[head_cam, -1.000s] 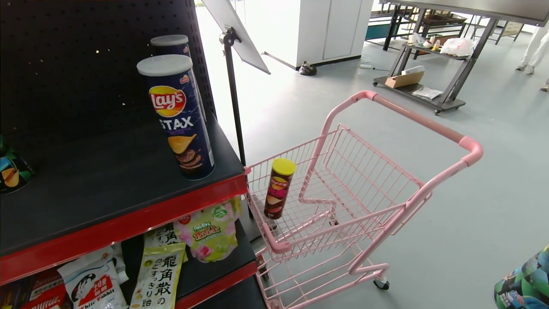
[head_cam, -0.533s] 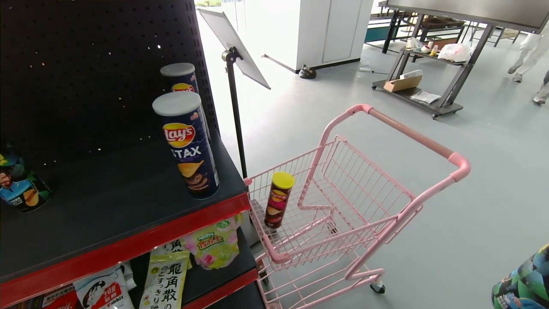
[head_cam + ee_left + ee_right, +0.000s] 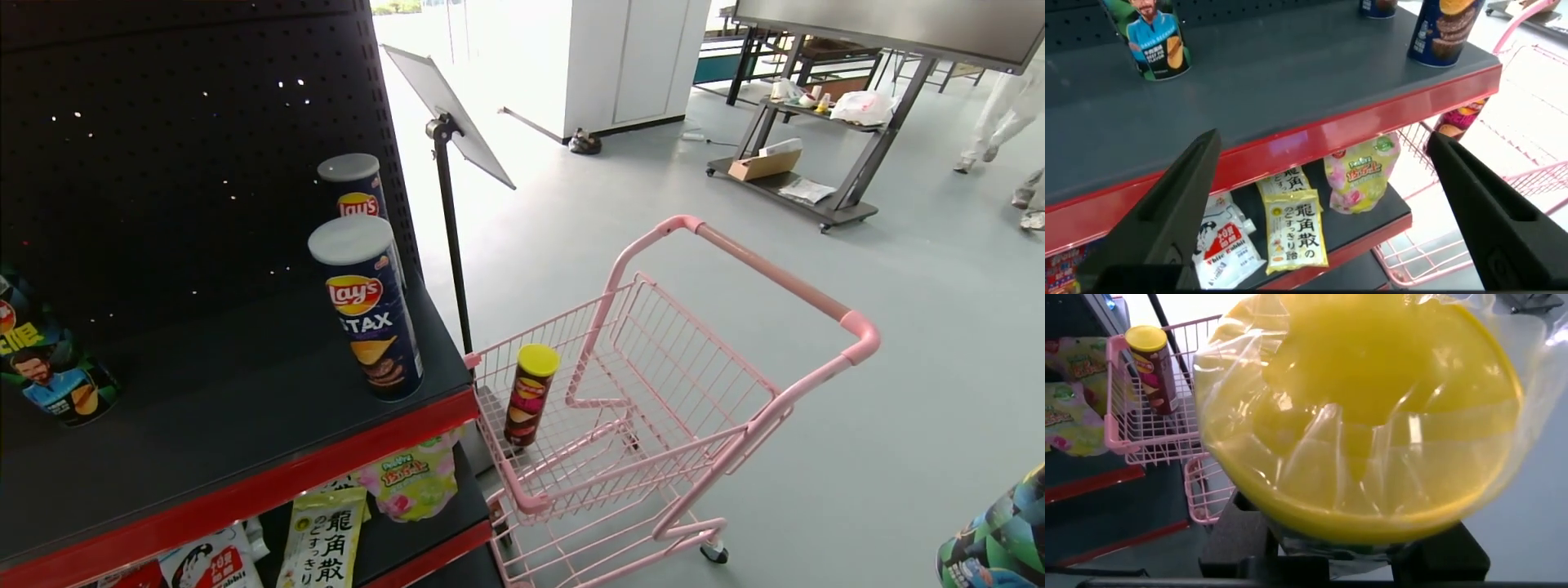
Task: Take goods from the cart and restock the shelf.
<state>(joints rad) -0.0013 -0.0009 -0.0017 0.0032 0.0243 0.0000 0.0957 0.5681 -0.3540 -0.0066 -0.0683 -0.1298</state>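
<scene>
The black shelf (image 3: 204, 408) with a red front edge carries two blue chip cans (image 3: 367, 318) at its right end and a green can (image 3: 49, 367) at its left. To its right stands the pink cart (image 3: 775, 278), and a dark red can with a yellow lid (image 3: 529, 394) is upright in the basket corner nearest the shelf. My right gripper (image 3: 1368, 559) is shut on a chip can whose film-covered yellow lid (image 3: 1364, 416) faces the wrist camera; its patterned body (image 3: 992, 535) shows low on the right. My left gripper (image 3: 1323, 139) is open, in front of the shelf edge.
Snack bags (image 3: 326, 539) lie on the lower shelf. A sign stand (image 3: 449, 188) rises between shelf and cart. A wheeled rack (image 3: 816, 163) stands far back right. Open grey floor lies right of the cart.
The head camera has shifted, so shelf and cart sit lower and smaller in the picture. The cans and cart have not moved relative to each other.
</scene>
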